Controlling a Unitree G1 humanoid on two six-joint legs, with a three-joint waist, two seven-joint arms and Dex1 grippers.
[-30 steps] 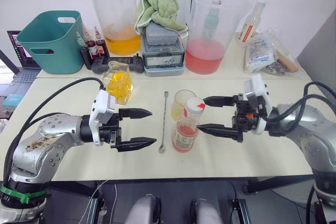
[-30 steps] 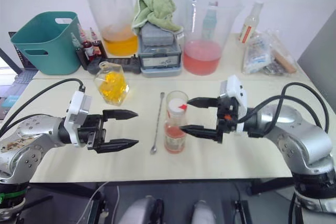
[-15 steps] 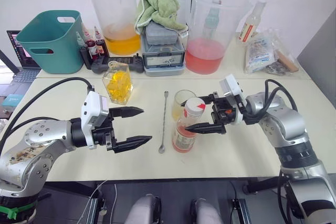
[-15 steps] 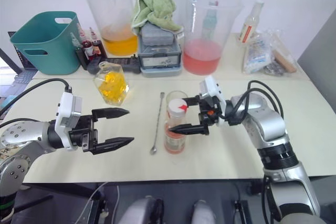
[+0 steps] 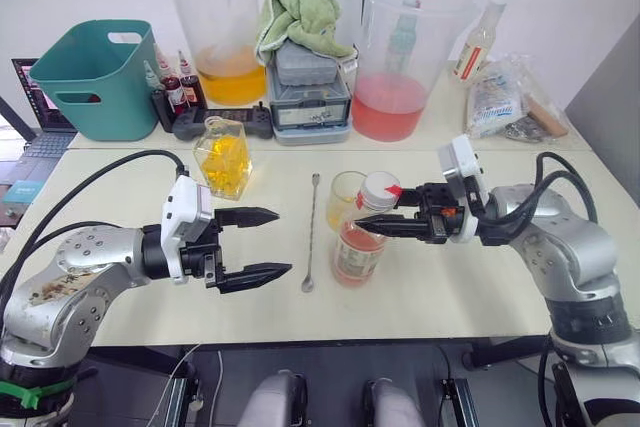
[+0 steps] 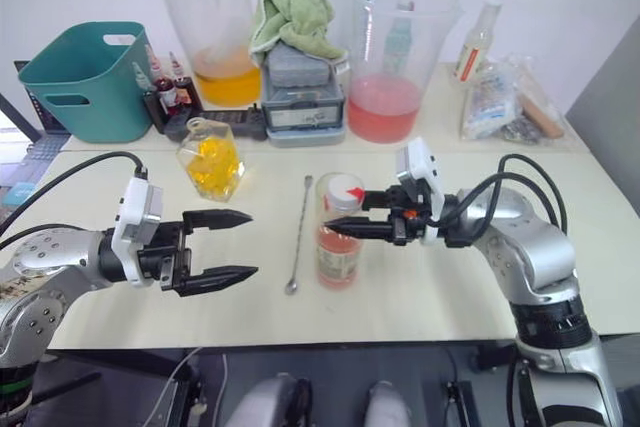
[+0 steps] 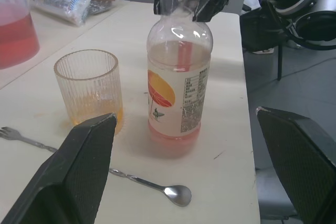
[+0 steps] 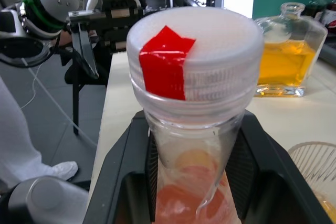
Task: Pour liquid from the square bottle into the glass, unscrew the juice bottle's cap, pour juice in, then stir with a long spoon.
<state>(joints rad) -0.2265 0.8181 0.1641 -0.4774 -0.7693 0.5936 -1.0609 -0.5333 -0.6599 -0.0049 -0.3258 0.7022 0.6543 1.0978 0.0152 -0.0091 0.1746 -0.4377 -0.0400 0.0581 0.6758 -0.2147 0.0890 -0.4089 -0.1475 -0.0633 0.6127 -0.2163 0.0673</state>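
Near the middle of the cream table (image 5: 450, 297), the juice bottle (image 5: 360, 247) stood upright with pink liquid in its lower part and a white cap (image 5: 378, 190) marked by a red patch still on top. The right gripper (image 5: 378, 223) reached in from the robot's right, and its two black fingers (image 8: 131, 182) flanked the bottle's neck just under the cap; the right wrist view showed them close on either side of the neck, gripping it. Just behind the bottle, toward the robot's left, stood the ribbed glass (image 5: 347, 199) holding a shallow layer of yellow liquid. The long spoon (image 5: 312, 234) lay flat on the table just beside the glass and bottle, on their left, with its bowl end nearer the robot. Further to the left and further back, the square bottle (image 5: 223, 156), partly filled with yellow liquid, stood upright near the table's far edge. The left gripper (image 5: 270, 244) hovered above the table to the left of the spoon, fingers spread wide apart and holding nothing, pointed toward the bottle. At the back stood a teal bin (image 5: 93, 77), a large beaker of orange liquid (image 5: 222, 27), another of pink liquid (image 5: 405, 57), and a green towel (image 5: 305, 12) draped over a grey box (image 5: 310, 87).
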